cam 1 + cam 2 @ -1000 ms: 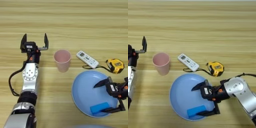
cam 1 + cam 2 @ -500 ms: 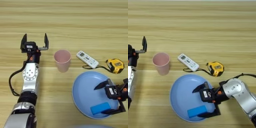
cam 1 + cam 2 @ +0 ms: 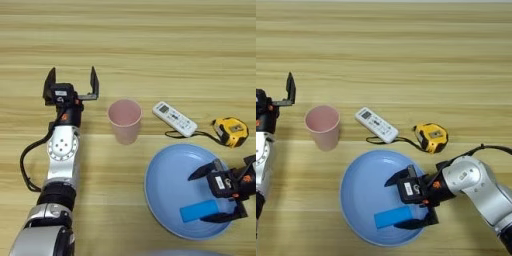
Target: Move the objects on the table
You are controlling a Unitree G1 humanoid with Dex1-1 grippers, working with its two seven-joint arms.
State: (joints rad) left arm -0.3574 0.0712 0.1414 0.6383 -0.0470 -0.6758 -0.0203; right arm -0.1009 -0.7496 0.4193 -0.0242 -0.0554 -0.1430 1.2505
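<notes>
Objects share the bench (image 3: 150,45): blue block (image 3: 393,217) lies on the light-blue plate (image 3: 356,190), right gripper (image 3: 398,201) over it, jaws spread; pink cup (image 3: 124,120) stands beside the white remote (image 3: 174,118); left gripper (image 3: 71,84) spread, idle.

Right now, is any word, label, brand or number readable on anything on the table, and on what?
None can be read.
Remote control: small screen and buttons, markings too small to read.
Tape measure: no readable marking.
Left gripper and right gripper: small pale labels on their bodies, unreadable.
Pink cup, blue block, plate: plain.
</notes>
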